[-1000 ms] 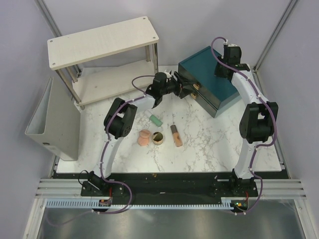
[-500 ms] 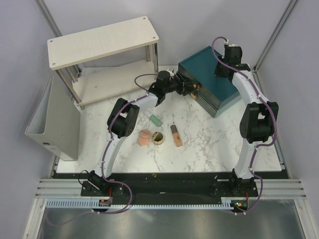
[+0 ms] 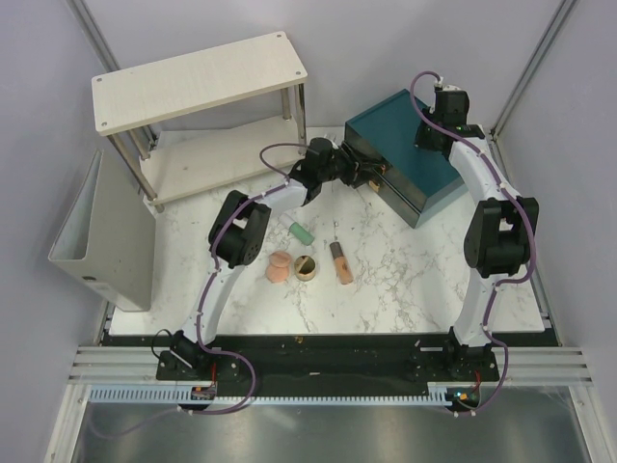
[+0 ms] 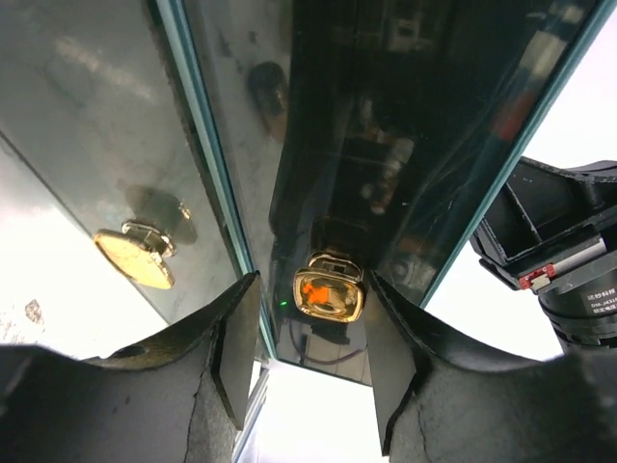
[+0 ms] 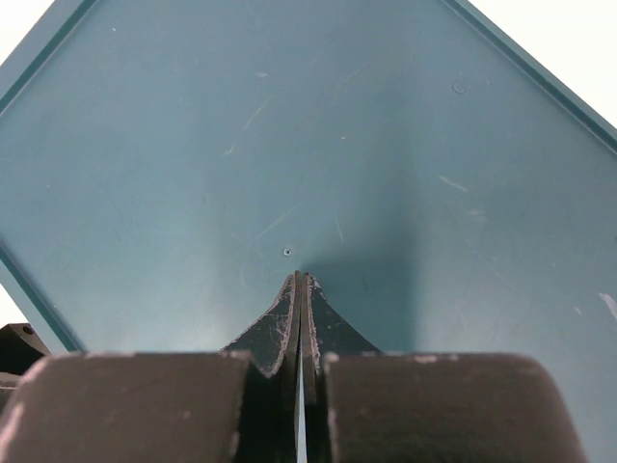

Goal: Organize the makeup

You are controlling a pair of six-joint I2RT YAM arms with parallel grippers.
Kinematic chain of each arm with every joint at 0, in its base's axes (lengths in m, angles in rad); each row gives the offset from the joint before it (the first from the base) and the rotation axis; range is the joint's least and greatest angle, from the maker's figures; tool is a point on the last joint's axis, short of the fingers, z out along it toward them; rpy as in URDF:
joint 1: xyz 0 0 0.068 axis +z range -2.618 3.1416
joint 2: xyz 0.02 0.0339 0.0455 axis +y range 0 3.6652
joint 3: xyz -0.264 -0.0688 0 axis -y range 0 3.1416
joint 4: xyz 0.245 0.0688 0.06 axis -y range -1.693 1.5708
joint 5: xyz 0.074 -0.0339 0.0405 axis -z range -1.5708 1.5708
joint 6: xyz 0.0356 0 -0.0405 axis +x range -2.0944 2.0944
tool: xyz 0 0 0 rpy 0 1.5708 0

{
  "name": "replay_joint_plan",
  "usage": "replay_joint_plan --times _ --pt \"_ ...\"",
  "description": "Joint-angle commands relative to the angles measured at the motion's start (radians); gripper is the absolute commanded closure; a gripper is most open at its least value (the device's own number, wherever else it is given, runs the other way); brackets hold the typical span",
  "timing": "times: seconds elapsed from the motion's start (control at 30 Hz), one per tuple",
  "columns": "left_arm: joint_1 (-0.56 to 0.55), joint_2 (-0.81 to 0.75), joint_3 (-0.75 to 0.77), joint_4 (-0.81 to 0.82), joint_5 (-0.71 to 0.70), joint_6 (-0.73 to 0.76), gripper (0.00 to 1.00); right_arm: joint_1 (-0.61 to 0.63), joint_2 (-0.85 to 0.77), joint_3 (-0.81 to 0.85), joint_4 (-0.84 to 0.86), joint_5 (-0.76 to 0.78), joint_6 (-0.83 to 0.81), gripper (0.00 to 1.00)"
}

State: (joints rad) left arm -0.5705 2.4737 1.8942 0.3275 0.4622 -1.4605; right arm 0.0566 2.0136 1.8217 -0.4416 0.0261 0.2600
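Note:
The makeup lies on the marble table in the top view: a peach-pink sponge [image 3: 279, 267], a gold-rimmed pot [image 3: 307, 267], a peach tube with a dark cap [image 3: 339, 261] and a mint-green piece [image 3: 303, 232]. My left gripper [image 3: 360, 172] is at the front of the teal box [image 3: 410, 159]. Its jaws stand open on either side of a gold drawer knob [image 4: 328, 289], with a gap showing on the knob's left. My right gripper [image 5: 304, 282] is shut with nothing in it, its tips resting on the box's top [image 5: 289, 145].
A second gold knob [image 4: 135, 258] sits on the neighbouring drawer front. A pale wooden two-level shelf [image 3: 202, 82] stands at the back left. A grey bin [image 3: 96, 241] stands along the table's left edge.
My left gripper has moved right up to the box's front, and its jaws have narrowed around the knob. The right arm and the makeup have not moved.

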Motion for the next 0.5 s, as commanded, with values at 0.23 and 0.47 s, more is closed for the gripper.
replay_joint_plan --times 0.23,0.47 --pt "-0.019 0.067 0.128 -0.059 -0.023 -0.012 0.7 -0.003 0.02 -0.05 -0.036 -0.025 0.016 1.0" --pt "-0.011 -0.01 0.019 -0.053 -0.028 0.038 0.81 -0.004 0.02 -0.052 -0.036 -0.023 0.018 1.0"
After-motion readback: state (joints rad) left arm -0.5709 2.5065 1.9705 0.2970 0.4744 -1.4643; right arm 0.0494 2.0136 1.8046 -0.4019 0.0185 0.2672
